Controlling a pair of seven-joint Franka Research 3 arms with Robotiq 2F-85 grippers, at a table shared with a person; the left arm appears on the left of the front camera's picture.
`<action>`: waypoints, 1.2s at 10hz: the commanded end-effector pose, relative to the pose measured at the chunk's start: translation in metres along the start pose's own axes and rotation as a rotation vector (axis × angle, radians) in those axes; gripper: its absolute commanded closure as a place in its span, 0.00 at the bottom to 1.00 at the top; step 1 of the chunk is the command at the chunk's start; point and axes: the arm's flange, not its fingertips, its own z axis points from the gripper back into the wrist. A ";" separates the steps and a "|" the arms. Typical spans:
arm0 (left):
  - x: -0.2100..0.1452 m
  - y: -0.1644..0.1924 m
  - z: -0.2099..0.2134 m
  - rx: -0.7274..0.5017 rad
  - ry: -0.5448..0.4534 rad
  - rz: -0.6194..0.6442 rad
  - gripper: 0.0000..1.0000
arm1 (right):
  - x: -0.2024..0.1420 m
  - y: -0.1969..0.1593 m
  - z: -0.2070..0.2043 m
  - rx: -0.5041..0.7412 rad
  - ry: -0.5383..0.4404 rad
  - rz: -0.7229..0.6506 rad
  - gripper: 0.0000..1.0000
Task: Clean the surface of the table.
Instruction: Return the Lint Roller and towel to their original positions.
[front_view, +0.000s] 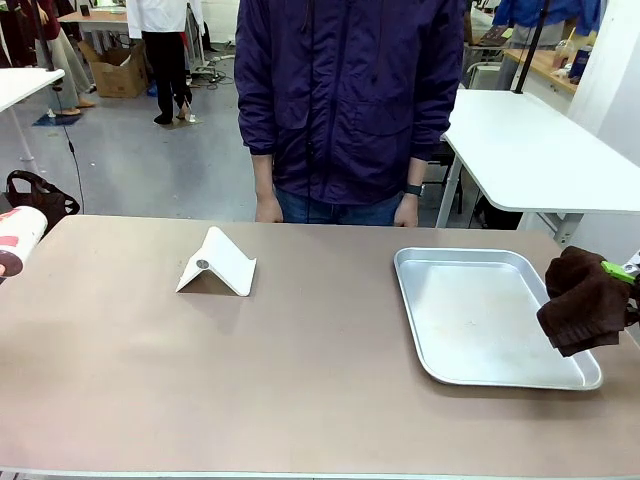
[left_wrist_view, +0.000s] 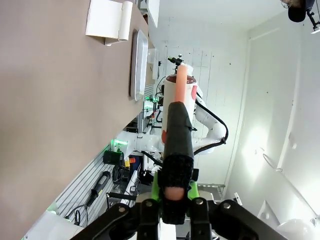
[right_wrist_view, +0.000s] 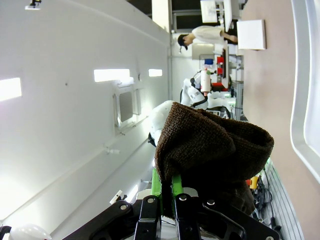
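Observation:
The table (front_view: 300, 380) has a wide taupe-brown top. Off its right edge my right gripper (front_view: 618, 275) hangs shut on a dark brown cloth (front_view: 585, 302), beside the tray. In the right wrist view the cloth (right_wrist_view: 210, 145) bunches over the green-padded fingers (right_wrist_view: 161, 186), and the table (right_wrist_view: 270, 100) runs down the right side. At the left edge a white lint roller with red markings (front_view: 20, 238) pokes in above the table. In the left wrist view my left gripper (left_wrist_view: 174, 195) is shut on this roller's dark handle, with the table (left_wrist_view: 50, 100) along the left side.
A shiny silver tray (front_view: 490, 315) lies on the right part of the table. A white folded card (front_view: 216, 263) stands left of centre. A person in a purple jacket (front_view: 345, 100) stands at the far edge, hands down. A white table (front_view: 540, 150) is behind on the right.

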 end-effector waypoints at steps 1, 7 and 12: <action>0.000 0.000 0.000 0.000 0.000 0.000 0.78 | 0.000 0.000 0.000 0.000 0.000 0.000 0.91; 0.054 -0.096 -0.119 0.239 0.174 -0.063 0.78 | 0.047 0.020 -0.154 -0.218 0.092 0.116 0.91; 0.101 -0.145 -0.293 0.641 0.135 -0.033 0.78 | 0.087 -0.028 -0.300 -0.458 0.058 0.217 0.91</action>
